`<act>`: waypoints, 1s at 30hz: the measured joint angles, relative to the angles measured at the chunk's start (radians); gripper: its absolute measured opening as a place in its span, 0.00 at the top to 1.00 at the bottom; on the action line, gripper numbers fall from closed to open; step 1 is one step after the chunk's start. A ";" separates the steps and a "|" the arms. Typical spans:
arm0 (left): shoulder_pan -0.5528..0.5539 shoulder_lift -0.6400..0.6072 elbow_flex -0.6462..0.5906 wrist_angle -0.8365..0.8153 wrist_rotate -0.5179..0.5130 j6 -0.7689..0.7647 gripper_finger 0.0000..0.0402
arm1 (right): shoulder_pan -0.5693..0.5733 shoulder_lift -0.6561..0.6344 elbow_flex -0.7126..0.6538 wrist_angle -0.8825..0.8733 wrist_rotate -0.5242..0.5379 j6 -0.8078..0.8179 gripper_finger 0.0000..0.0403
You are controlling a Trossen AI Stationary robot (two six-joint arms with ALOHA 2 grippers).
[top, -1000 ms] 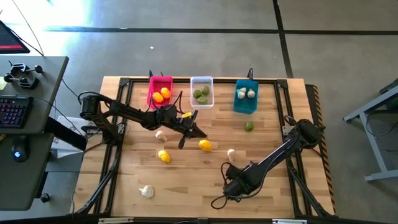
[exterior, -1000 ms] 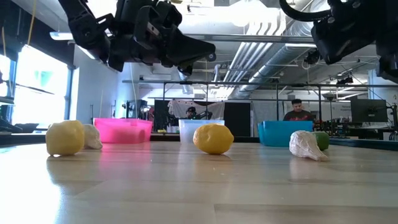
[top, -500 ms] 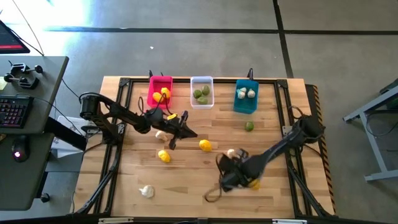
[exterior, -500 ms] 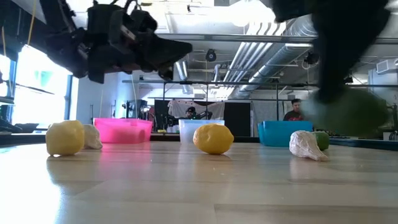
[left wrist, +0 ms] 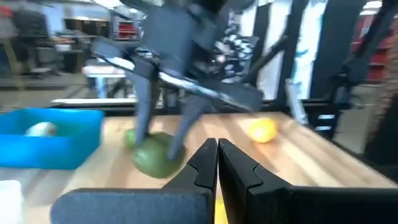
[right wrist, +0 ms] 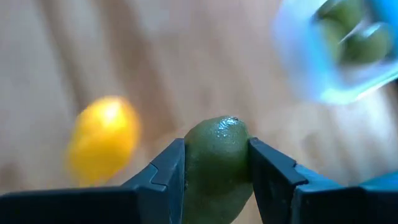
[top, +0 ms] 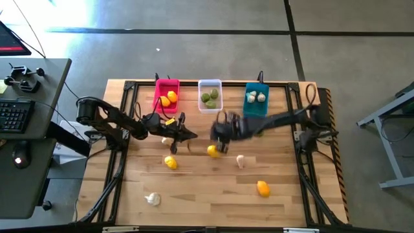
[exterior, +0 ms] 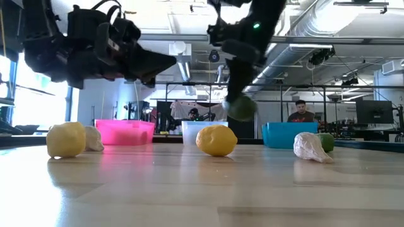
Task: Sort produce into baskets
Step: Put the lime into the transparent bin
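My right gripper hangs over the middle of the table, shut on a green lime, also seen in the low view. Just beneath it a yellow lemon rests on the table. To its left my left gripper is shut and holds nothing, pointing level above the table. Along the far edge stand the pink basket, the white basket with limes in it, and the teal basket with garlic in it. My right gripper pinches the lime between its two fingers, one on each opposite side. The fingers slant down from above, coming from the table's right. The lime is lifted clear of the table, above the lemon.
Loose on the table lie a yellow lemon, an orange lemon, garlic pieces, and a lime behind a garlic. People show in the room beyond the table.
My right gripper has swung from the table's near right part up and toward the far left, to the middle, carrying the lime clear of the table. The orange lemon it stood over now shows. My left gripper has drawn back a little toward the table's left edge and sunk.
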 joint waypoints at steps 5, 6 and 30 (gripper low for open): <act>0.019 -0.021 -0.027 0.002 -0.021 0.020 1.00 | -0.200 -0.025 0.001 0.142 -0.090 -0.179 0.68; 0.022 -0.021 -0.028 0.002 -0.021 0.022 1.00 | -0.239 -0.025 0.001 0.163 -0.105 -0.199 0.68; 0.022 -0.020 -0.026 -0.013 -0.118 0.053 1.00 | -0.560 0.100 0.001 0.494 -0.380 -0.363 0.68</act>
